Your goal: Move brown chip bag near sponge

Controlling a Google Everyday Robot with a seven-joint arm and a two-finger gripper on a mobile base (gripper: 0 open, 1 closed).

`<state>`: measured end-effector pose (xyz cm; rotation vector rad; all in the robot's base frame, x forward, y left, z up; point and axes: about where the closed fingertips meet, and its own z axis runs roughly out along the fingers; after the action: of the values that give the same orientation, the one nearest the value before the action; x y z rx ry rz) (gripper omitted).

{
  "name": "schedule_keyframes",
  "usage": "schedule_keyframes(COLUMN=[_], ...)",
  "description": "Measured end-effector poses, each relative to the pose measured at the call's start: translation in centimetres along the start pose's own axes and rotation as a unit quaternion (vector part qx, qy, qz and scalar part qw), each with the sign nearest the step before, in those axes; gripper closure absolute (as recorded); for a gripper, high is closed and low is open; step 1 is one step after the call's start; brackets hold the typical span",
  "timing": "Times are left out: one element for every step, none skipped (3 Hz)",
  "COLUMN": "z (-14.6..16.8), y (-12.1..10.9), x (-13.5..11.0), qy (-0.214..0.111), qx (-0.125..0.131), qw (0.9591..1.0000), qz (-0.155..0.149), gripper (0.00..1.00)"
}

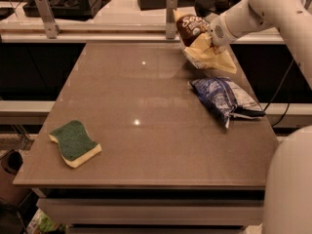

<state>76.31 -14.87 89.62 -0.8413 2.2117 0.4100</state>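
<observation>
The brown chip bag [197, 42], with a dark brown top and pale yellow lower part, is at the table's far right, held tilted above the table. My gripper [208, 37] is at the bag's right side and is shut on it, with the white arm reaching in from the upper right. The sponge [74, 143], green on top over yellow foam, lies flat near the table's front left corner, far from the bag.
A blue-and-white chip bag [224, 99] lies at the table's right edge, just in front of the brown bag. The brown table [146, 106] has a rail with metal posts [170, 16] along its far edge. My white base [292, 189] fills the lower right.
</observation>
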Motion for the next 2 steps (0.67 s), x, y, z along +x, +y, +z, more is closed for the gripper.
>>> schedule_keyframes(z=[-2.9,-4.8], y=[1.9,4.2], x=[-0.4,-0.9], qy=[-0.020,-0.038], qx=[-0.008,-0.027], qw=[0.9997,0.9985], qz=[-0.011,-0.027], gripper=[1.00,1.00])
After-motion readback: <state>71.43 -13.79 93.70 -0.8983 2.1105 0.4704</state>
